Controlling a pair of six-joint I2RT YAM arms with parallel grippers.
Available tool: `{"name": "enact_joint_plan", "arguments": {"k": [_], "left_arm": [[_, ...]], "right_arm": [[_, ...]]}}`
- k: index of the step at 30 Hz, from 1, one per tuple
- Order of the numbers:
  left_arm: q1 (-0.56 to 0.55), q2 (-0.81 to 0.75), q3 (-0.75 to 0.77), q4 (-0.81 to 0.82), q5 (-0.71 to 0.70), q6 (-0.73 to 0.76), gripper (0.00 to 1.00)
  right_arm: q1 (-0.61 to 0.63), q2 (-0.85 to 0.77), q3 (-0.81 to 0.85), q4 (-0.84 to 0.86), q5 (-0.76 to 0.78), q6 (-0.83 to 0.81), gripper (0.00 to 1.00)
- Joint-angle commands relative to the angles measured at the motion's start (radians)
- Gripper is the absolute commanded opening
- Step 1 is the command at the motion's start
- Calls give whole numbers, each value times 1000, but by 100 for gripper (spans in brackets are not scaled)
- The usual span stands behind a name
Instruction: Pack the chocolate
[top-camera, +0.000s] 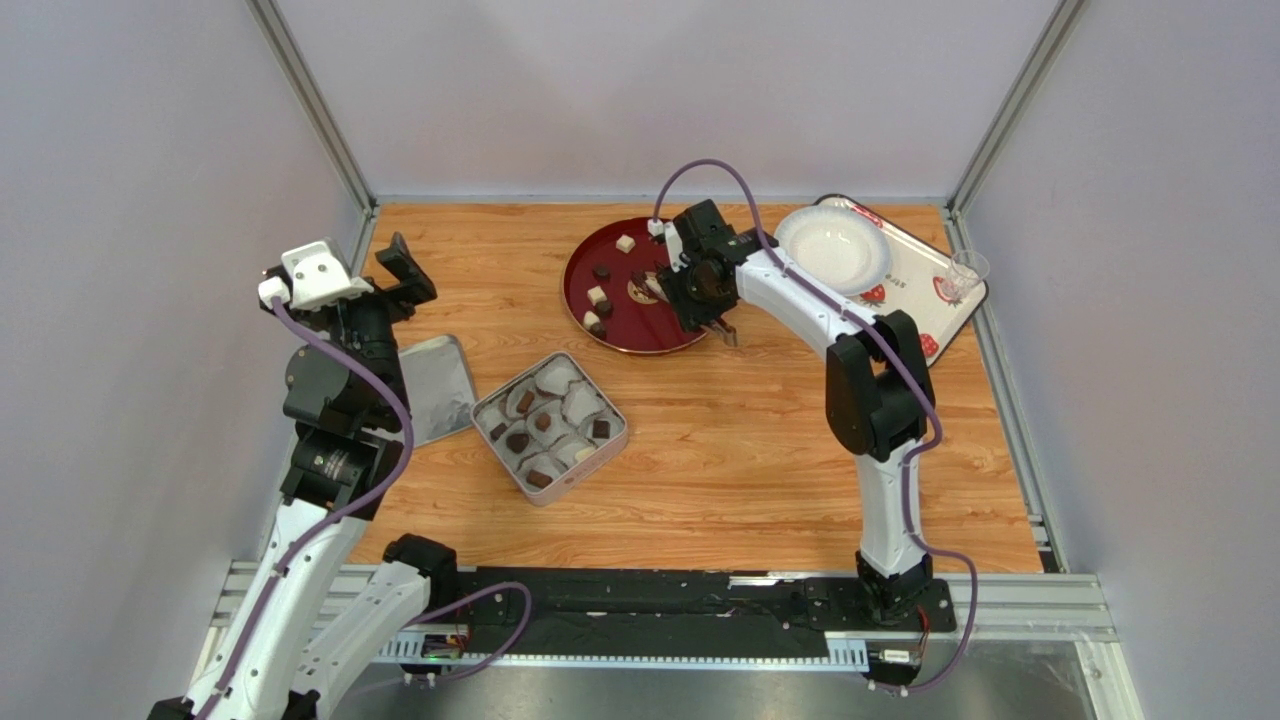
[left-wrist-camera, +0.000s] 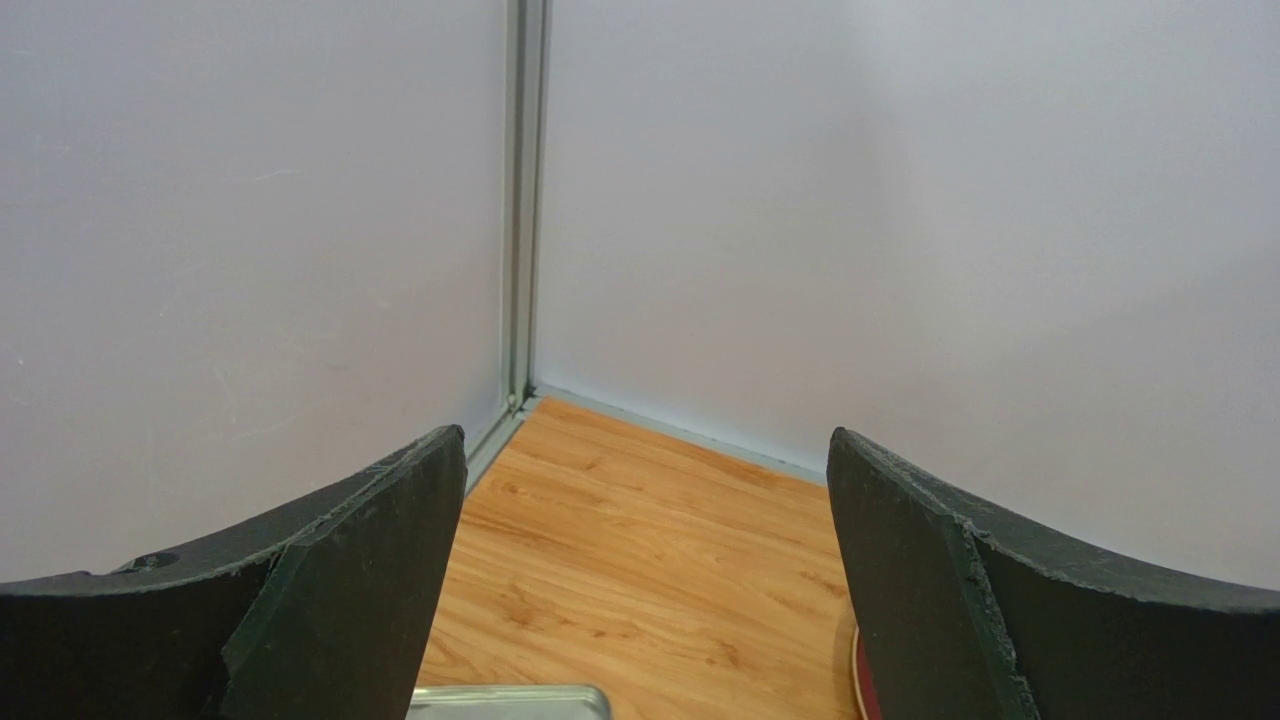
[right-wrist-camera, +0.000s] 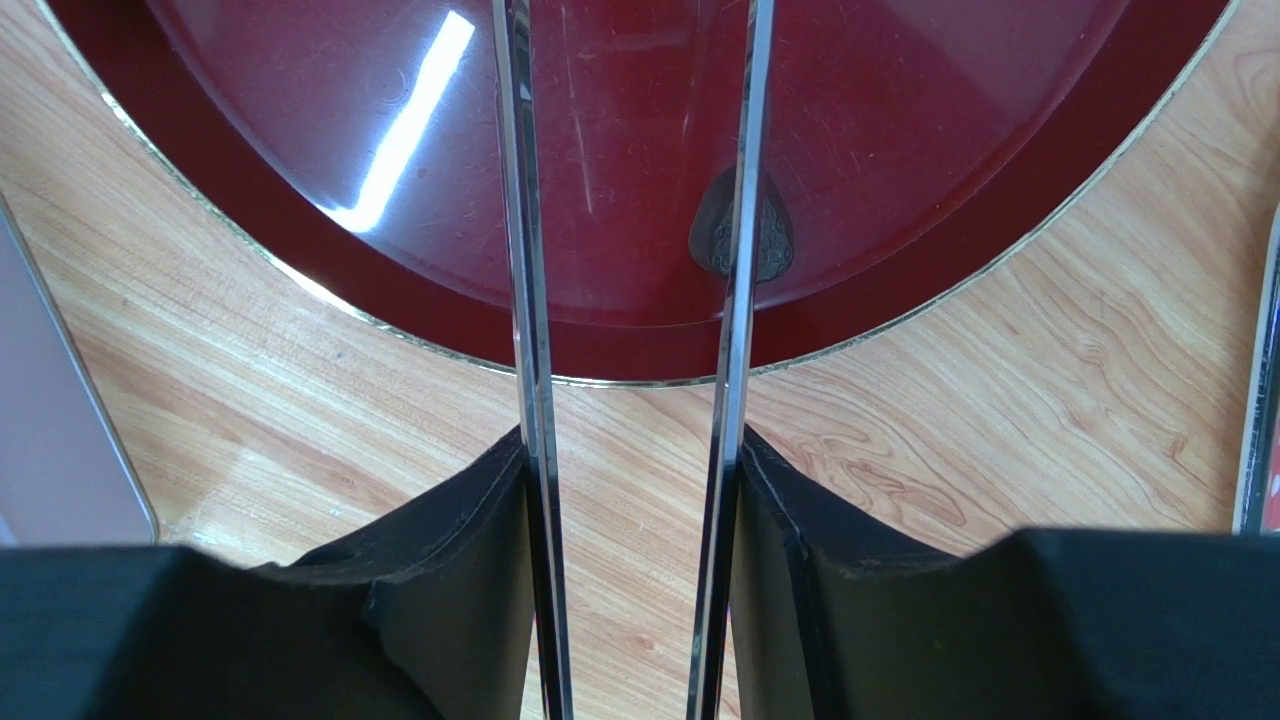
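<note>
Several chocolate pieces, dark brown and cream-white (top-camera: 625, 243), lie on the left half of the red plate (top-camera: 661, 333). More pieces (top-camera: 522, 402) fill the open square tin (top-camera: 601, 458) in front of it. My right gripper (top-camera: 688, 285) hangs over the plate's right side, shut on thin metal tongs (right-wrist-camera: 519, 300). The two tong blades stand apart, pointing over the red plate (right-wrist-camera: 932, 135); a dark chocolate piece shows partly between them. My left gripper (top-camera: 406, 273) is open and empty at the back left, raised, facing the corner (left-wrist-camera: 642, 450).
The tin's flat lid (top-camera: 433, 387) lies left of the tin; its corner shows in the left wrist view (left-wrist-camera: 511, 699). A white bowl (top-camera: 831, 245) sits on a tray (top-camera: 920, 300) at the back right, beside a clear cup (top-camera: 962, 276). Walls close three sides.
</note>
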Motion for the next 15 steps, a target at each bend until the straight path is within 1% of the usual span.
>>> {"name": "enact_joint_plan", "arguments": {"k": [1,7,11,12,13,15], "left_arm": [[4,-7,0,26,11,5,98],[4,-9,0,24,11,5,98],[4,-10,0,26,12,4,98],[3,-10,0,26,12,4,98],[4,-12,0,24,12,4,98],[4,-10,0,24,12,4,98]], "right_arm": [[-8,22,43,33,4,-11,47],[-10,39,30,33,-16,-7,45],[-11,37,27,29,-16,-5,42],[-11,36,23,29,-16,-7,40],[-10,34,23,25,-10,-7,36],[-10,25,23,16,-5,-8,30]]}}
